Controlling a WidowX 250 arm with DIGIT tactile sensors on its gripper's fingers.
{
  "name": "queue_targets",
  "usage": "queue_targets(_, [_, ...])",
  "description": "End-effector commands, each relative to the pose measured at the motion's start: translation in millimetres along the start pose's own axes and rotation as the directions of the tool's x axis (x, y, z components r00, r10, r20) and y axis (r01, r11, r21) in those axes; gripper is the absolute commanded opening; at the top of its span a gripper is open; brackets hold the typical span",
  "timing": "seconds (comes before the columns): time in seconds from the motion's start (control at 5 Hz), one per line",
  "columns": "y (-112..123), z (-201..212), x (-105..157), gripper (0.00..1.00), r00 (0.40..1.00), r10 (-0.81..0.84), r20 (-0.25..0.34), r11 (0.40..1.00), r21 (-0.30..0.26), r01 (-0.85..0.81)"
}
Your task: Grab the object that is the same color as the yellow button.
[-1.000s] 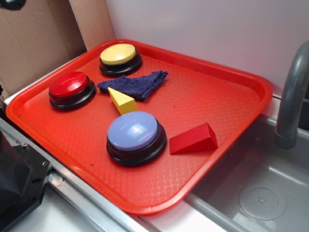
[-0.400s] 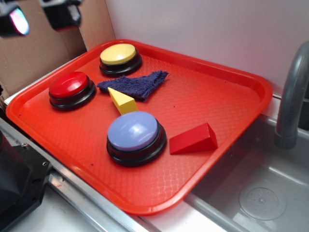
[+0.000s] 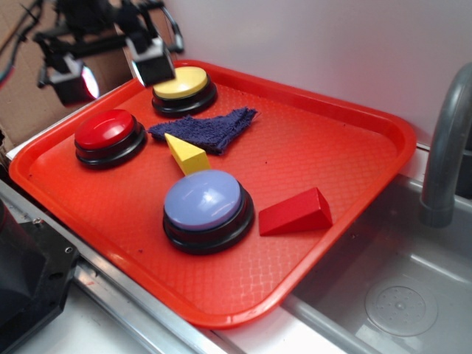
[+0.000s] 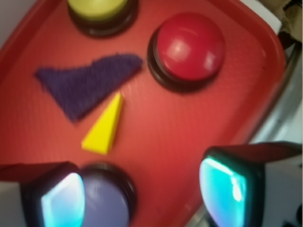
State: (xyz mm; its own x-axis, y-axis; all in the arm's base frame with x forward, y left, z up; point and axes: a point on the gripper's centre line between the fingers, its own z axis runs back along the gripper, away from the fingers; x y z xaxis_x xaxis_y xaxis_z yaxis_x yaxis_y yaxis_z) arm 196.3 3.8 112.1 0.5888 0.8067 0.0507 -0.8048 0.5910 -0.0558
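Observation:
The small yellow wedge block (image 3: 186, 155) (image 4: 104, 126) lies on the red tray (image 3: 317, 140) between the purple cloth (image 3: 206, 127) (image 4: 85, 85) and the lavender button (image 3: 204, 200) (image 4: 106, 198). The yellow button (image 3: 181, 83) (image 4: 97, 8) sits at the tray's far left corner. My gripper (image 3: 110, 70) (image 4: 144, 191) hangs open and empty above the tray's far left, between the yellow button and the red button (image 3: 108, 131) (image 4: 189, 45), well above the wedge.
A larger red wedge block (image 3: 296, 212) lies right of the lavender button. A grey sink (image 3: 398, 295) with a faucet (image 3: 446, 147) is to the right. Cardboard (image 3: 29, 88) stands behind the tray's left edge.
My gripper has come down and rightward from the upper left corner of the exterior view toward the tray. Nothing on the tray moved.

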Motion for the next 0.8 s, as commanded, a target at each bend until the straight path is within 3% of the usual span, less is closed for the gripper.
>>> queue_targets(0.0, [-25.0, -36.4, 10.5, 1.0, 0.999, 0.024, 0.041, 1.0, 0.008, -0.025])
queue_targets(0.6, [-28.0, -76.3, 10.6, 1.0, 0.999, 0.054, -0.002, 0.998, 0.03, -0.054])
